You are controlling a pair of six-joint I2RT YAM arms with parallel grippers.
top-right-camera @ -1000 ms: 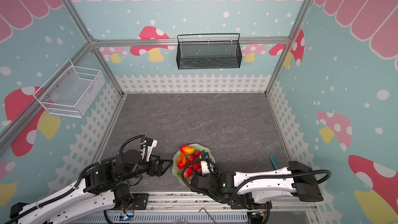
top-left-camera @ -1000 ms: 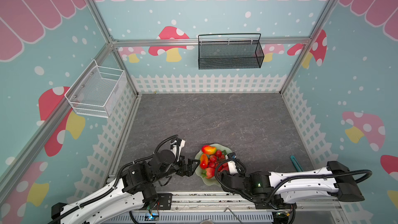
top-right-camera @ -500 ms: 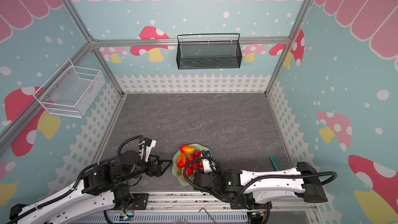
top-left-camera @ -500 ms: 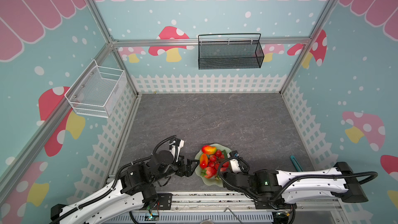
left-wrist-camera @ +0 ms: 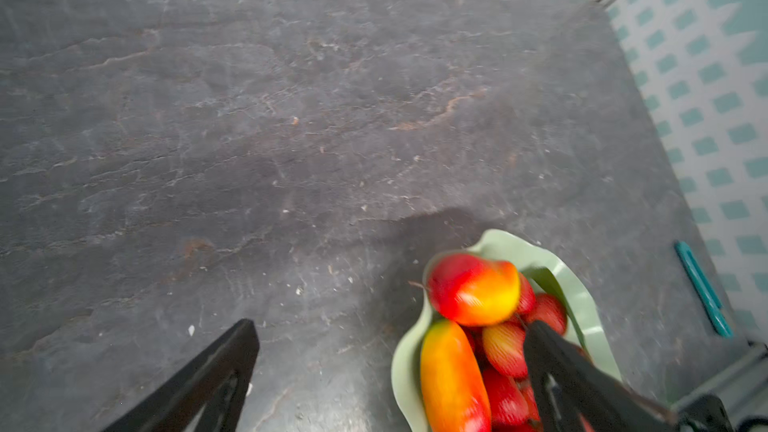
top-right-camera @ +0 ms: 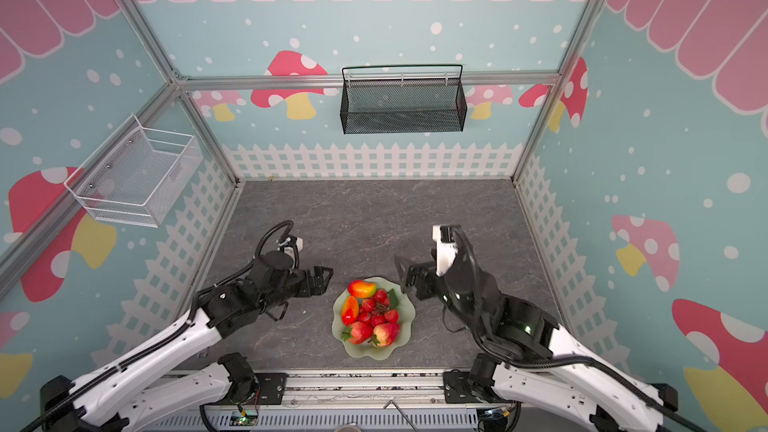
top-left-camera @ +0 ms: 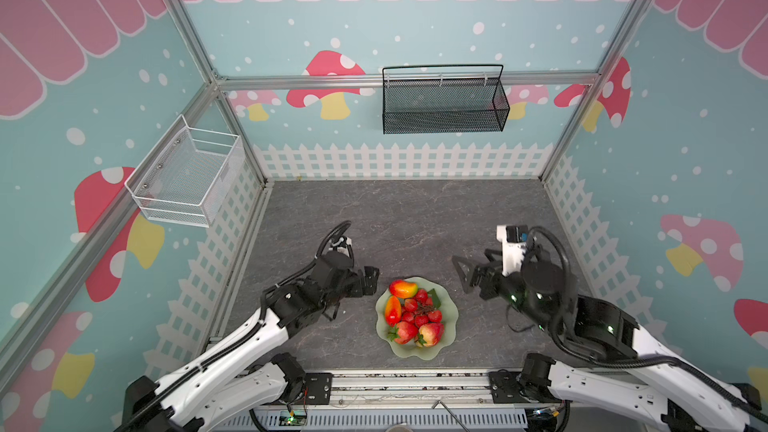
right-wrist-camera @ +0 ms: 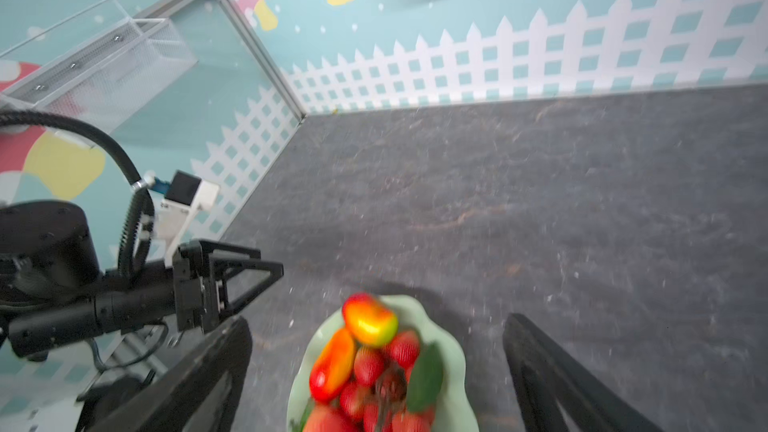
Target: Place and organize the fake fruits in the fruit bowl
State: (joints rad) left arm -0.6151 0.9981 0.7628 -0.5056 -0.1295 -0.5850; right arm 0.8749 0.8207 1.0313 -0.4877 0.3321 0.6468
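While the fruit bowl (top-left-camera: 451, 317) sits near the desk's (top-left-camera: 407, 222) front edge holding both mangoes (top-left-camera: 402, 288), the berry cluster (top-left-camera: 422, 311) and two strawberries (top-left-camera: 404, 332), we see both arms flanking it. Left gripper (top-left-camera: 371, 280) and right gripper (top-left-camera: 462, 274) hang with jaws spread, empty.

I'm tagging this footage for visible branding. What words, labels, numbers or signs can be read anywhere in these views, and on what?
None: no readable text in any view.
The walls carry only mushroom and fence pictures.
The fruit bowl, the fake fruits, the black mesh basket and the white wire basket bear no lettering.
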